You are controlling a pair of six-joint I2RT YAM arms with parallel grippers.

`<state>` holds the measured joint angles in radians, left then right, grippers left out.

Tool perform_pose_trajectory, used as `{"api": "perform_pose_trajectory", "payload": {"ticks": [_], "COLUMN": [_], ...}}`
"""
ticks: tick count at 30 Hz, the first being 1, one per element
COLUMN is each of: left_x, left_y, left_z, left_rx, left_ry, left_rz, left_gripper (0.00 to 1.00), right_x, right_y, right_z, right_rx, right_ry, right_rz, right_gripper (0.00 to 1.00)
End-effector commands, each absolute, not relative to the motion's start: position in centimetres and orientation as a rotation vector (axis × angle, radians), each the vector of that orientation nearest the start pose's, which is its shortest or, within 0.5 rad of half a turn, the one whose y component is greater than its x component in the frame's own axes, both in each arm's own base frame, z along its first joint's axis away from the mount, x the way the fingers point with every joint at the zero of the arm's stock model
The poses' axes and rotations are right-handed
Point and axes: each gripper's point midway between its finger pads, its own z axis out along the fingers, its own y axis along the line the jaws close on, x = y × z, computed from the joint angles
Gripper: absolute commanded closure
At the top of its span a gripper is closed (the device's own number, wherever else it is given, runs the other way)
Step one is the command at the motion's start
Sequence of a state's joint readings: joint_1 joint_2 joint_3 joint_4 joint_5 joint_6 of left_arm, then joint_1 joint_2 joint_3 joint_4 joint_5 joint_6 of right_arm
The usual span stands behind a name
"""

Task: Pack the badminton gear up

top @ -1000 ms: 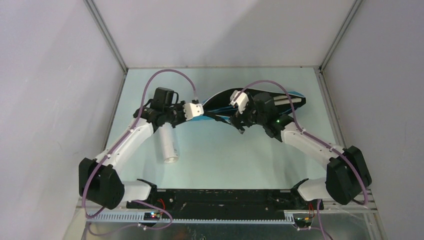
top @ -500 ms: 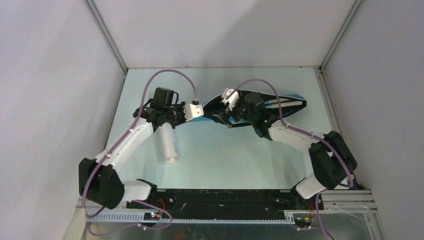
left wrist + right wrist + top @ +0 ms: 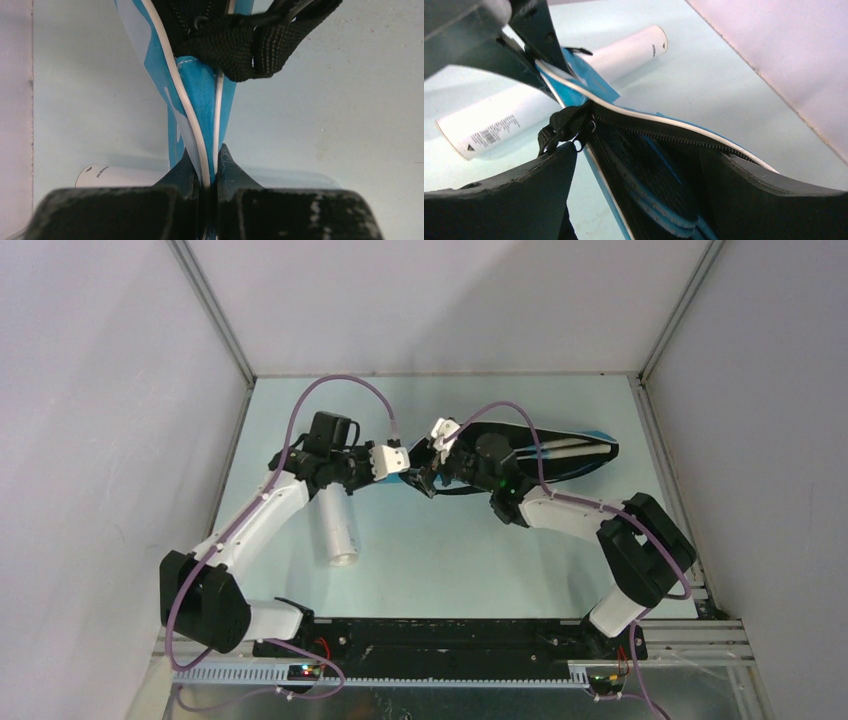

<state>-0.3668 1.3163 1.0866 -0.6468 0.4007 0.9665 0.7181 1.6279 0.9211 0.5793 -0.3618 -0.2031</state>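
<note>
Because the zipper [image 3: 664, 131] needs tension, left gripper [image 3: 210, 156]: pinches bag [image 3: 197, 90] tip.
Right gripper [image 3: 644, 165]: jaws spread, straddling the open zipper.

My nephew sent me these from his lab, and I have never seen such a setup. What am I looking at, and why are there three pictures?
These are two robot arms bolted at the near edge of a pale green table. The wide picture comes from a fixed camera above and behind them. The other two come from a small camera on each wrist, so each hand's own fingers fill the bottom. On the table are a white tube and a blue racket bag with a black strap. The left hand is shut, pinching the bag's piped edge. The right hand stands open, its fingers either side of the bag's zip opening, holding nothing.
</note>
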Motion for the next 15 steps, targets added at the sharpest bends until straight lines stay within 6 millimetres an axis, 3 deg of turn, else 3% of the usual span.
{"api": "perform_pose_trajectory", "payload": {"ticks": [1,8,15], "left_x": [31.1,31.0,31.1], "left_y": [-19.0,-19.2,-19.3], "left_z": [19.8,19.8,19.5], "left_rx": [1.545,1.55,1.56], "left_ry": [1.616,1.611,1.621], "left_rz": [-0.339,-0.345,-0.339], "left_gripper": [1.0,1.0,1.0], "right_x": [34.6,34.5,34.2], "right_y": [38.3,39.6,40.5], "right_z": [24.3,24.1,24.6], "right_rx": [-0.875,-0.849,-0.817], "right_ry": [1.262,1.251,1.231], "right_rz": [0.76,0.813,0.799], "right_gripper": [0.06,0.12,0.09]}}
